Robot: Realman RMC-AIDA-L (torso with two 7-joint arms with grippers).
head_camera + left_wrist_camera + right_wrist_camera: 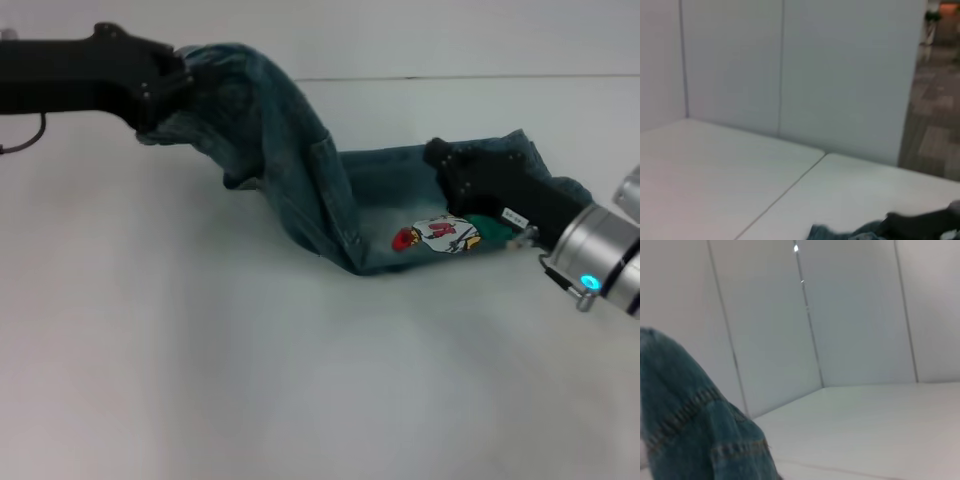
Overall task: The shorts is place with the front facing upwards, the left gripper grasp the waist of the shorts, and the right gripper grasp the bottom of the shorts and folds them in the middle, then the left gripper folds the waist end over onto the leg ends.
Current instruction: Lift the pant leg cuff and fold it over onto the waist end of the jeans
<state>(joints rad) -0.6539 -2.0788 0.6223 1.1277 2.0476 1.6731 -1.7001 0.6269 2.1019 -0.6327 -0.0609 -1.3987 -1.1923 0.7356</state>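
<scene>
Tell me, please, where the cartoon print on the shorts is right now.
In the head view, the cartoon print faces up on the flat part of the shorts, right of centre, directly beside the right gripper.

You have a plain white table (pixel 250 380) spread across the whole head view, with a thin dark seam running along its far edge. In the left wrist view the tabletop shows a straight joint line between two slabs, and pale wall panels (pixel 790 70) stand upright behind it, split by narrow vertical grooves. Past the panels' right edge you can see a strip of grey patterned carpet floor (pixel 935 125). The right wrist view shows the same pale panels meeting at a corner.
</scene>
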